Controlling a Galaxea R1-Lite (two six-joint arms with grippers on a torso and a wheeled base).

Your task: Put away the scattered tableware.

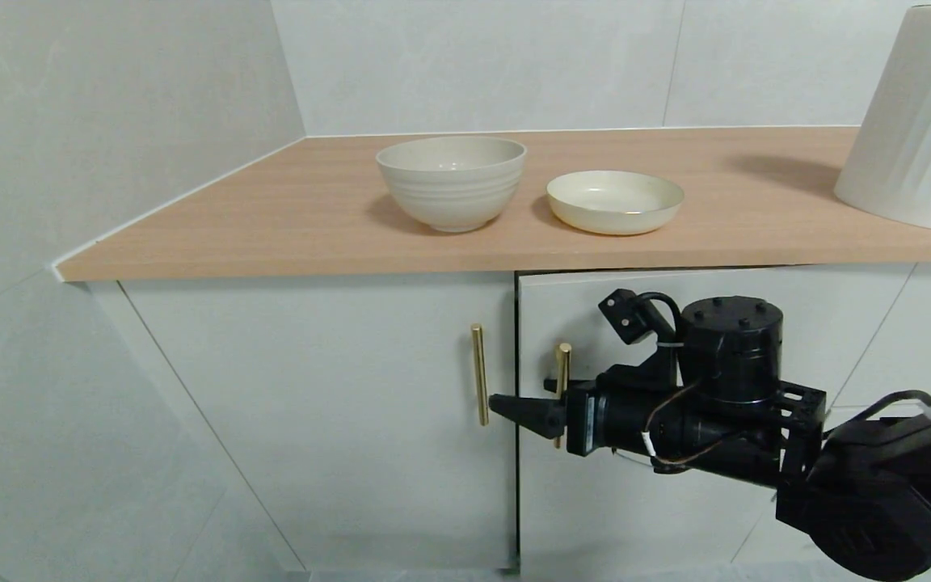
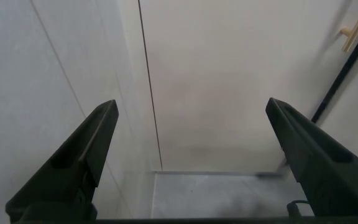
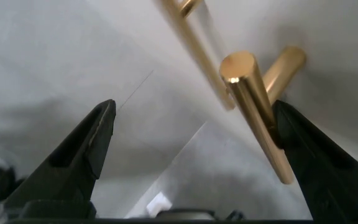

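Observation:
A ribbed cream bowl [image 1: 451, 182] and a shallow cream dish [image 1: 615, 200] stand side by side on the wooden counter [image 1: 271, 226]. Below them are two white cabinet doors, each with a gold bar handle. My right gripper [image 1: 524, 394] is open at the right door's handle [image 1: 562, 372]. In the right wrist view that handle [image 3: 253, 106] lies between the spread fingers, close to one finger [image 3: 303, 162]. A dark gap shows along the right door's [image 1: 676, 283] edge. My left gripper [image 2: 191, 109] is open and holds nothing. It faces a cabinet front low near the floor.
A tall white ribbed shade [image 1: 918, 121] stands on the counter at the far right. The left door's gold handle [image 1: 478, 373] is just beside my right gripper. Tiled walls close the left side and the back.

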